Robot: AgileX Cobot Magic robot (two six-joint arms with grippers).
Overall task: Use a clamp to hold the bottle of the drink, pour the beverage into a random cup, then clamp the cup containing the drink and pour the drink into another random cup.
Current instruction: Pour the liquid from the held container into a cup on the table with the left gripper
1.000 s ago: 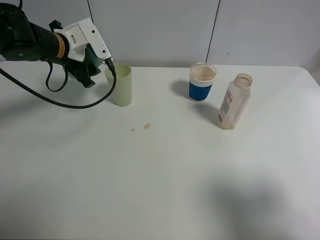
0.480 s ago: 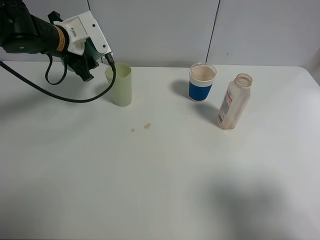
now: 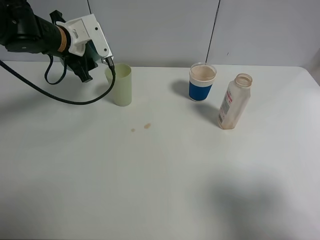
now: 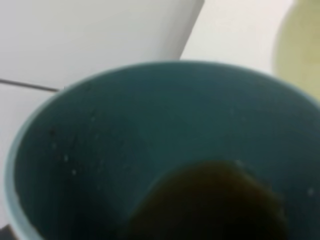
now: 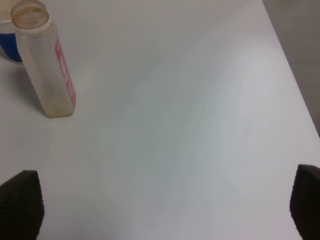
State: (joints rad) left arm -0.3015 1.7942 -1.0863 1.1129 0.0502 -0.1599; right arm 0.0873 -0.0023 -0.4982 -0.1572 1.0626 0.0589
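Left pincer (image 3: 89, 60) clamped on the teal-green plastic tumbler (image 4: 100, 125) of dark brown liquid (image 4: 210, 200), aloft just beside the pale yellow-green plastic tumbler (image 3: 120, 85) on the white surface (image 3: 160, 175); recommend centring its lip over that rim, then tilting slowly.

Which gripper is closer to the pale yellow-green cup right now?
Left. The left gripper sits right beside the pale cup, at its rim; the right gripper hangs far off, over by the bottle.
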